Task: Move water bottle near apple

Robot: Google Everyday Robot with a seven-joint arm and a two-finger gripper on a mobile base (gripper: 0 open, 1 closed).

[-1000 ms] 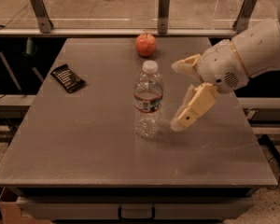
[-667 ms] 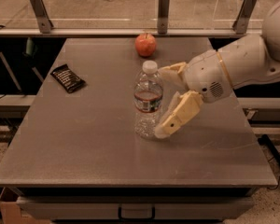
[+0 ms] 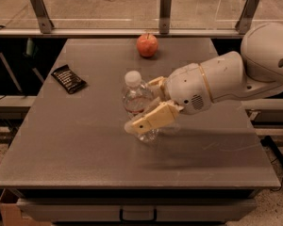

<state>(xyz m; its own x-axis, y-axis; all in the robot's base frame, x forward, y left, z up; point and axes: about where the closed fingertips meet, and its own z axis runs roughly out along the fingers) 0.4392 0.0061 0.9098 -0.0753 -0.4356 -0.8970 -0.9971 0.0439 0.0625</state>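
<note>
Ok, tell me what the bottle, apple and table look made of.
Water bottle: clear thin plastic, see-through, white cap. Apple: real-looking fruit, smooth red-orange skin. Table: likely grey laminate or metal, matte. Gripper at the bottle: cream plastic, seemingly.

Laboratory test bay: grey work table (image 3: 61, 140), drawer (image 3: 137, 214) under its front edge, post-mounted glass barrier (image 3: 99, 8) along its far edge. The gripper (image 3: 141, 105) hangs over the table's middle, fingers apart.
</note>
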